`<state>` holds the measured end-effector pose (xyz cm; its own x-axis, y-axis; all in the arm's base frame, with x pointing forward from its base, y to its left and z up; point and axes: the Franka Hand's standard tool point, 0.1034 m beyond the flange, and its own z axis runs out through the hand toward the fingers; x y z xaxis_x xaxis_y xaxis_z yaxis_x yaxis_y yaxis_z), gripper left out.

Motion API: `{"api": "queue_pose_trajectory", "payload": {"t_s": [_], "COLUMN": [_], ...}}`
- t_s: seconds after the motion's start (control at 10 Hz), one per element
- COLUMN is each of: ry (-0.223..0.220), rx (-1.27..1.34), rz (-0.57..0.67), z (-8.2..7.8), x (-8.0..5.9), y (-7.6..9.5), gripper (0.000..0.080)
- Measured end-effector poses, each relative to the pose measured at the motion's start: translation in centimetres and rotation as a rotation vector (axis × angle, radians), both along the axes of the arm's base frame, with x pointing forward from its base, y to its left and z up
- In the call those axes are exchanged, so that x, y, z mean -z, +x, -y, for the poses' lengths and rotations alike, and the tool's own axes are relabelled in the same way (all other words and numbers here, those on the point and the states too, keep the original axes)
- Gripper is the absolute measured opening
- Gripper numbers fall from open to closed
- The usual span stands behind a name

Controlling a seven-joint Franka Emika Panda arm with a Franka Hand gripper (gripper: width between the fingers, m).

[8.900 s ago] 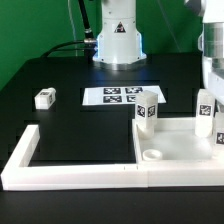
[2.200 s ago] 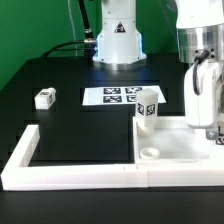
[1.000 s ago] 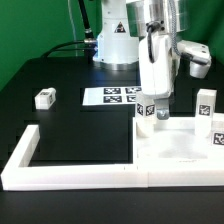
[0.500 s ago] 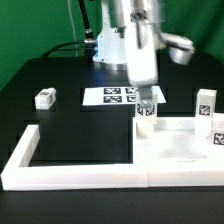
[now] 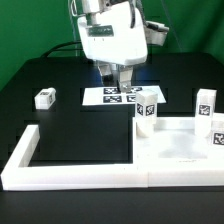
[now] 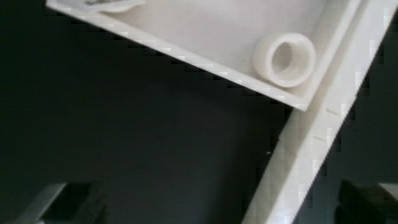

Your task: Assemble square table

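— Over the marker board (image 5: 122, 96), at the far middle of the black worktop (image 5: 80, 125), what is the arm doing?
— Its fingers (image 5: 118, 78) hang apart and empty.
— And the square table?
— The white slab (image 5: 185, 148) lies at the exterior view's near right, inside the L-shaped border wall (image 5: 70, 172), rimmed face up, a round hole (image 6: 286, 55) near its corner. Leg blocks: one (image 5: 147, 106) at the slab's far-left corner, two (image 5: 207, 101) at the right edge, one (image 5: 44, 97) alone far left.
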<state>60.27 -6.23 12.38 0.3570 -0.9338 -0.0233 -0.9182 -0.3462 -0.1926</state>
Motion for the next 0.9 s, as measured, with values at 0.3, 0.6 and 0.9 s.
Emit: {"api": "queue_pose_trajectory", "payload": {"t_s": [0.3,0.6,0.9], "ry": [-0.062,-0.117,-0.194], "rx": [-0.285,-0.57,-0.773], "rz": [0.032,-0.023,-0.017], "z": [1.6,6.4,6.4], "x": [1.4,4.8,4.7], "y": [-1.3,-7.8,-7.6], "gripper": [0.0649,0.0649,0.0649]}}
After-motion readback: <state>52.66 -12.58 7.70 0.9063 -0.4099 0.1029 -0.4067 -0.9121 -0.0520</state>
